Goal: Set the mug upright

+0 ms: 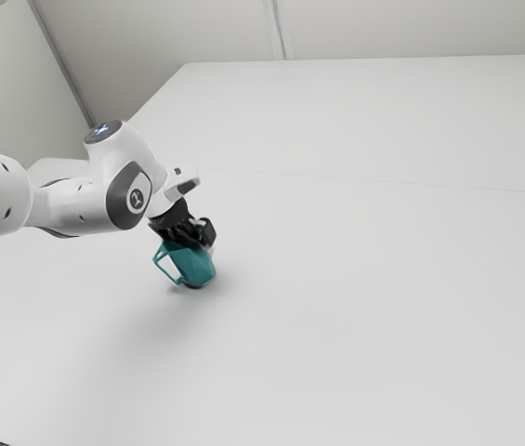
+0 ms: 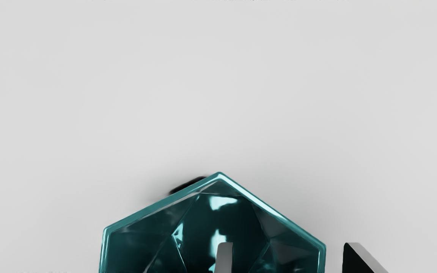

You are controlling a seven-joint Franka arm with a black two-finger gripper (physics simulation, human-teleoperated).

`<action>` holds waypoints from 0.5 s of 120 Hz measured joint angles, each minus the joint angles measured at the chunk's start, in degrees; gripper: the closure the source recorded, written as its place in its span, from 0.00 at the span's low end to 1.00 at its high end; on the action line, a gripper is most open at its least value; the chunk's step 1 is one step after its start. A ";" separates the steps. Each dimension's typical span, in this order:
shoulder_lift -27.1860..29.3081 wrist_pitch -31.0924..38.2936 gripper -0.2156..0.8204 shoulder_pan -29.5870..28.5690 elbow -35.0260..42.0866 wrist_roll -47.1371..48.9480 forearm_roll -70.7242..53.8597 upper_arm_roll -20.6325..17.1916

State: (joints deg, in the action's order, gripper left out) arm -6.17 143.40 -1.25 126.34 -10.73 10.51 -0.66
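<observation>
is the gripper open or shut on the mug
The gripper is open: the wrist view shows one finger over the mouth of the mug, the other outside its rim, both clear of it.

The mug [image 1: 193, 264] is teal — the claw [image 1: 193, 238] black.
</observation>
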 joint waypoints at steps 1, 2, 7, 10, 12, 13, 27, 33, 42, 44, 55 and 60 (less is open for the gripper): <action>0.01 0.03 0.53 0.00 -0.01 0.12 0.00 -0.01; 0.01 0.05 0.52 0.00 -0.03 0.24 0.00 -0.01; 0.12 0.16 0.46 0.03 -0.15 0.83 0.01 -0.03; 0.27 0.20 0.43 0.07 -0.33 1.16 -0.07 -0.03; 0.42 0.21 0.42 0.11 -0.49 1.37 -0.17 -0.02; 0.51 0.12 0.41 0.15 -0.76 1.48 -0.28 -0.01; 1.70 -4.17 0.32 0.84 -8.80 3.02 -4.45 -0.08; 2.32 -7.30 0.30 1.20 -12.89 3.69 -6.35 -0.22; 3.30 -13.83 0.27 1.83 -18.91 4.79 -8.40 -0.63; 3.41 -15.71 0.27 2.02 -20.50 5.02 -8.69 -0.71; 3.50 -28.72 0.25 3.59 -31.14 6.06 -9.83 -0.74; 2.84 -34.71 0.24 4.15 -36.52 6.49 -10.71 -1.01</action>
State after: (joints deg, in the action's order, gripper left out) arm -3.33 108.69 2.90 89.82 -4.24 -0.21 -1.66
